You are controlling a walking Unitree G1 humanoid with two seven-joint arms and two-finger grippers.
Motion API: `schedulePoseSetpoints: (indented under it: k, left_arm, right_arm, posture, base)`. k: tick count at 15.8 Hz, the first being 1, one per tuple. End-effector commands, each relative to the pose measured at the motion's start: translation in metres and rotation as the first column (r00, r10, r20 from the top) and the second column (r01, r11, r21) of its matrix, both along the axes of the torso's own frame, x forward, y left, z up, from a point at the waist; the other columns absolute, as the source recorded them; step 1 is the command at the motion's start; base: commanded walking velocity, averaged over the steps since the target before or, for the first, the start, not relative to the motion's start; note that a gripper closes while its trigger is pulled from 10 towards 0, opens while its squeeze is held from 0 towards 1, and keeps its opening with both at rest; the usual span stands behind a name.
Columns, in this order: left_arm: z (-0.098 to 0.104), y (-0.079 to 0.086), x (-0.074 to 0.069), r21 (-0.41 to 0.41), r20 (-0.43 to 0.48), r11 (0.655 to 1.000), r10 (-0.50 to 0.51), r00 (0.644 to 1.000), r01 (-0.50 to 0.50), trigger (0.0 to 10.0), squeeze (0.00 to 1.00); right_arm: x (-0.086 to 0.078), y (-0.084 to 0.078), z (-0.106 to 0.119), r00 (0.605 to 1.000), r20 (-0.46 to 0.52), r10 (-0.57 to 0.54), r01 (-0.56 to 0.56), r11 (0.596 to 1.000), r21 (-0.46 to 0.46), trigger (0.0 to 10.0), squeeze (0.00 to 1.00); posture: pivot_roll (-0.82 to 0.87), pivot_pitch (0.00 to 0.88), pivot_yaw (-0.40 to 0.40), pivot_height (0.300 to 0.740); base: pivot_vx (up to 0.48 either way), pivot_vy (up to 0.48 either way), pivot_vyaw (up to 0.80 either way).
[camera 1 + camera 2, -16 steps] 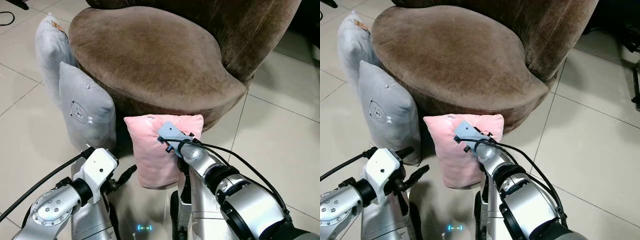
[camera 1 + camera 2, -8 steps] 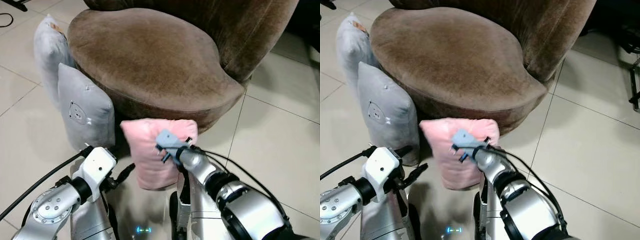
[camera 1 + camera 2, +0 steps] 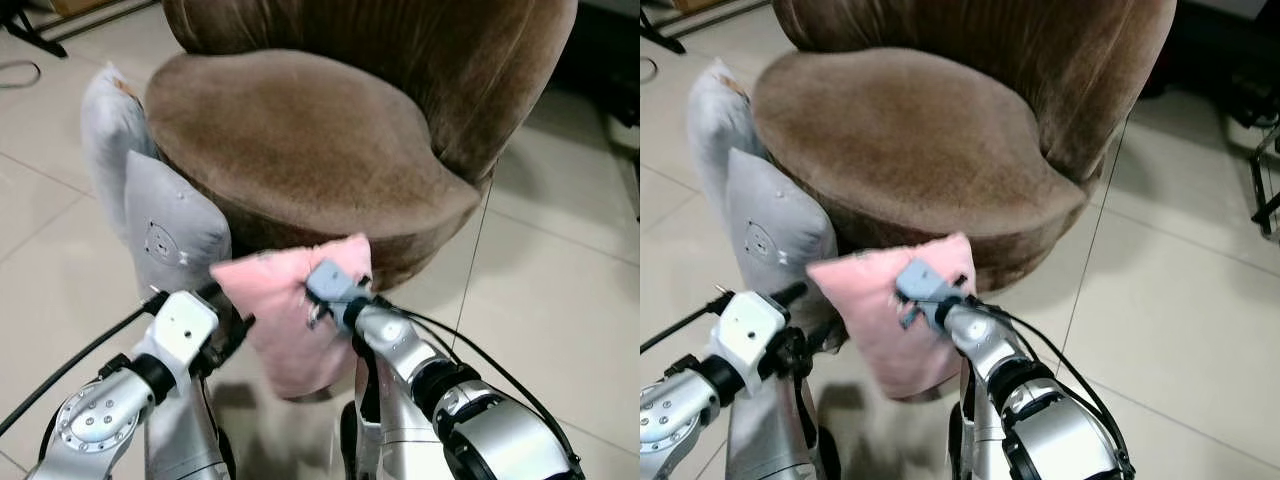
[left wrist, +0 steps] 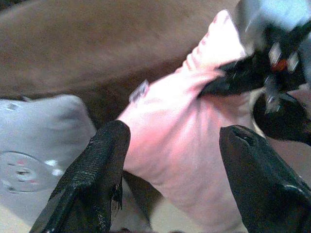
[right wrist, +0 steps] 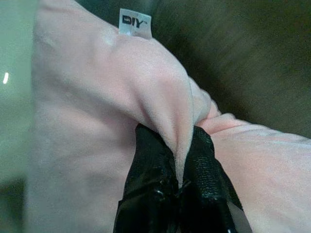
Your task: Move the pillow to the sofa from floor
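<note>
Pale floor tiles [image 3: 560, 270] carry a brown round sofa [image 3: 310, 140]. Two grey pillows [image 3: 170, 235] stand on the tiles, leaning against its side.

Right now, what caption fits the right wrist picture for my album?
Right end effector pinching a fold of the pink pillow beside its white DIY tag.
</note>
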State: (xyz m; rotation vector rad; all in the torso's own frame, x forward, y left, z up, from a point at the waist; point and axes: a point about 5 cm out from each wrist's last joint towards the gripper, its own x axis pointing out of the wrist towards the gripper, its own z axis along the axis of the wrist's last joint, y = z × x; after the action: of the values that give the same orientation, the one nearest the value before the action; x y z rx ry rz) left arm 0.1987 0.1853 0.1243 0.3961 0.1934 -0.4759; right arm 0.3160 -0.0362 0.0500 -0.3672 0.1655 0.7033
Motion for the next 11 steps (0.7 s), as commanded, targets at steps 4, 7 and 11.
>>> schedulePoseSetpoints:
  k: [4,7,11]
  left_arm:
    - [0.004,0.002,0.004,-0.001,0.068,0.998,0.064,0.996,-0.064,10.0,0.0]
    - [0.011,0.005,0.002,0.0,0.111,0.996,0.088,0.99,-0.089,10.0,0.0]
    - [0.019,0.007,0.007,-0.008,0.159,0.994,0.105,0.982,-0.105,10.0,0.0]
  right_arm:
    - [0.015,-0.026,0.046,0.979,0.18,-0.099,0.039,0.95,0.311,0.0,0.0]
    - [0.022,-0.072,0.092,0.918,0.249,-0.308,0.131,0.829,0.544,0.0,0.0]
    - [0.03,-0.112,0.214,0.787,0.339,-0.515,0.053,0.604,0.795,0.0,0.0]
  posture:
    - [0.0,0.0,-0.069,0.421]
    - [0.0,0.0,-0.068,0.421]
    - [-0.02,0.0,-0.052,0.421]
  base:
    - [0.0,0.0,0.0]
    - [0.0,0.0,0.0]
    - [0.0,0.0,0.0]
